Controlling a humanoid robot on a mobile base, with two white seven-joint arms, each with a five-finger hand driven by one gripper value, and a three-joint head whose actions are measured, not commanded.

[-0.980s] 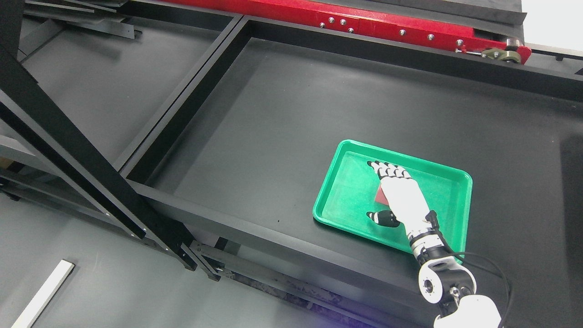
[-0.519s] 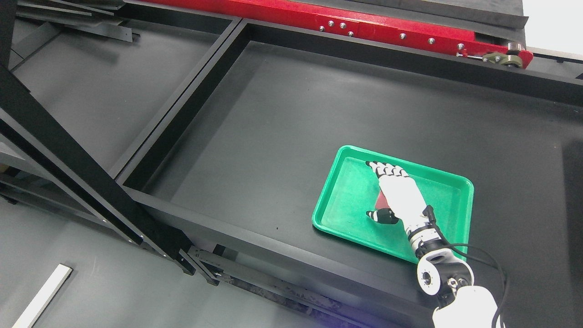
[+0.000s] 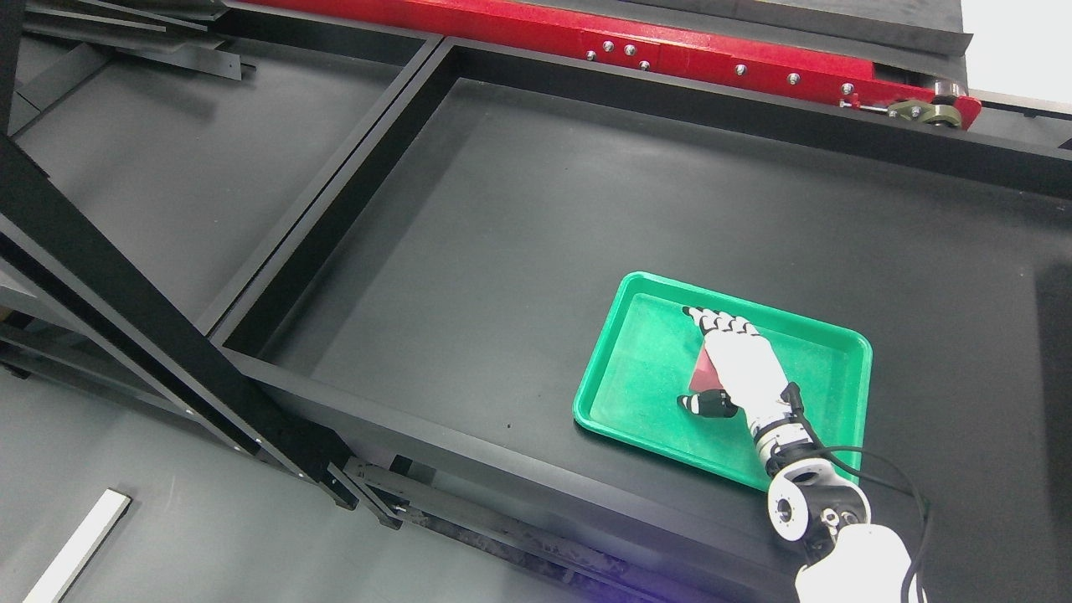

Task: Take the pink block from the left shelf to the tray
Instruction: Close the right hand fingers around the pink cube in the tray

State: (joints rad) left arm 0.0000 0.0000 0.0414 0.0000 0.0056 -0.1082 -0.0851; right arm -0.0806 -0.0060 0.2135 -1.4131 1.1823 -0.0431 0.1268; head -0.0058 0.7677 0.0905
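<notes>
The right hand (image 3: 733,368) hovers over the green tray (image 3: 636,335) middle; its grip on the pink block (image 3: 702,374) beneath cannot be told; closing on the block seemingly remains.

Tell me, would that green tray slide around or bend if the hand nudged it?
The green tray looks like thin moulded plastic, so it is probably light and may flex a little. It lies flat on the smooth black shelf surface, so a sideways push would likely slide it rather than tip it. The right hand over the pink block may add some weight, if it presses.
</notes>
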